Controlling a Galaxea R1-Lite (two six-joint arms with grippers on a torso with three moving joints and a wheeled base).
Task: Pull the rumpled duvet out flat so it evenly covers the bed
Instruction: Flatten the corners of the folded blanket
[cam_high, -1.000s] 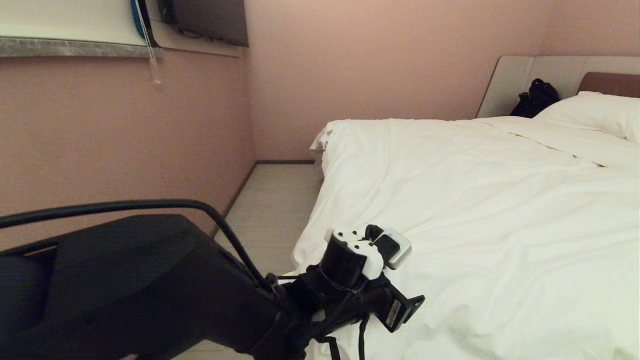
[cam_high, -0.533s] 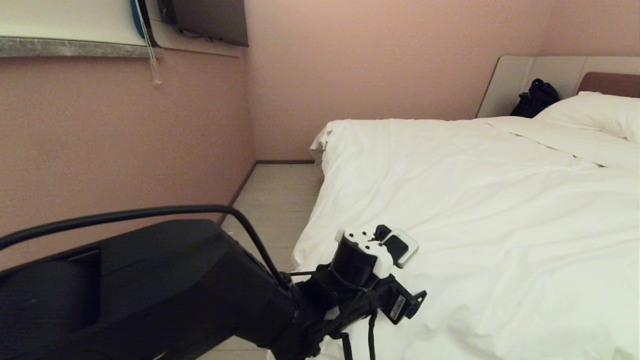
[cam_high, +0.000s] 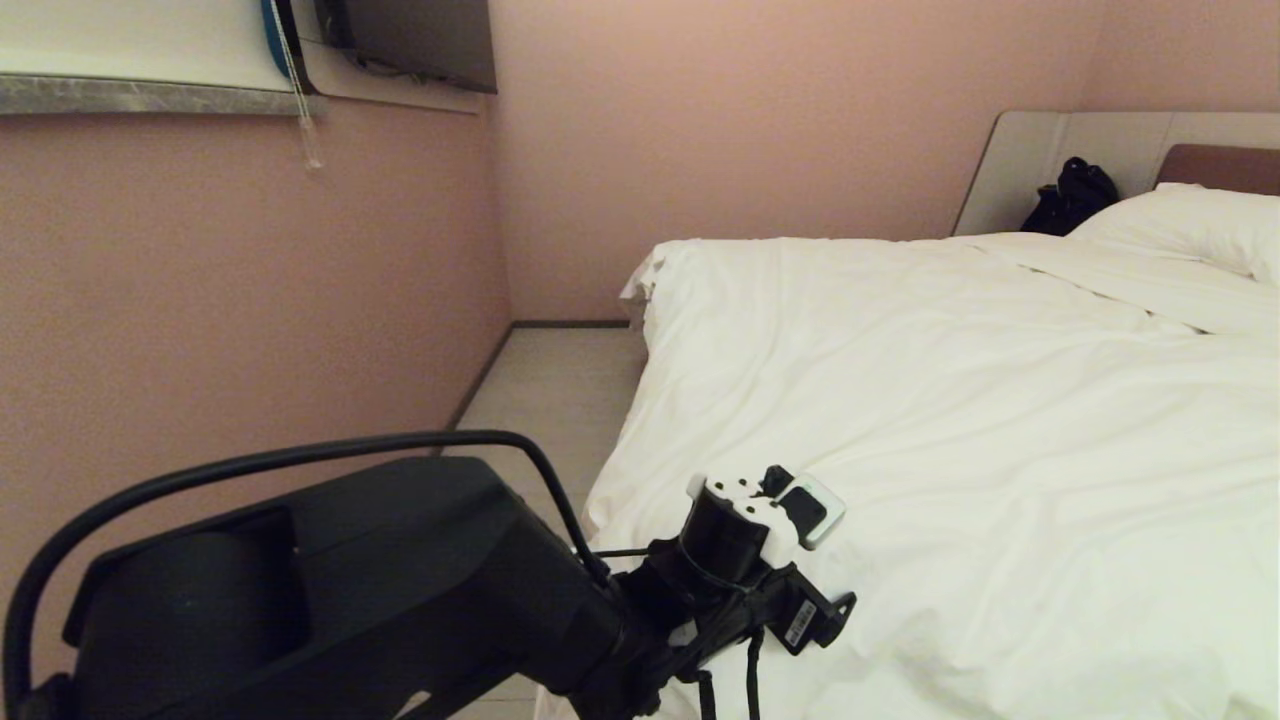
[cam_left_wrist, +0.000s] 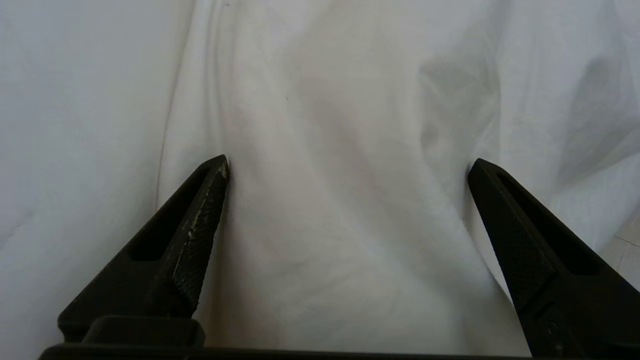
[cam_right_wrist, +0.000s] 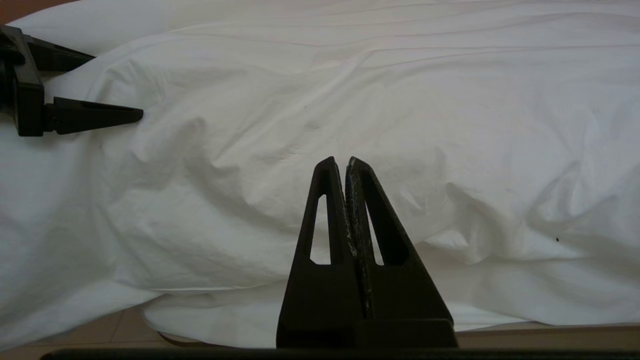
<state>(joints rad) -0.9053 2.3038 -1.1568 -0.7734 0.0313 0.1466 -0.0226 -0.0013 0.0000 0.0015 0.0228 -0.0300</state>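
From the head camera: duvet (cam_high: 950, 400), white, spread across the bed (cam_high: 1215, 165) from the foot corner up to the pillow (cam_high: 1190, 225) at the headboard end; shallow creases only, edge hanging over the near side toward the floor (cam_high: 545, 390). Left arm (cam_high: 330, 600) reaches in from the lower left; its wrist sits over the duvet close to the near edge. Black bag (cam_high: 1072, 195) against the grey panel, well apart from the work.

From the left wrist camera: left gripper (cam_left_wrist: 348, 165) spread wide, nothing between the fingers (cam_left_wrist: 200, 235), both tips just above or brushing the cloth; a soft ridge of duvet runs between them. Contact cannot be told for certain.

From the right wrist camera: right gripper (cam_right_wrist: 340, 162) clenched, empty, hanging apart above the duvet edge, parked. Duvet here bunched into folds near the side, with a lip drooping past the mattress; the left gripper shows at the far corner of this view.

Step in hand, as judged: between pulls, cloth released. Next move calls for choosing a rumpled fold near the edge, pinching it and drawing it outward.
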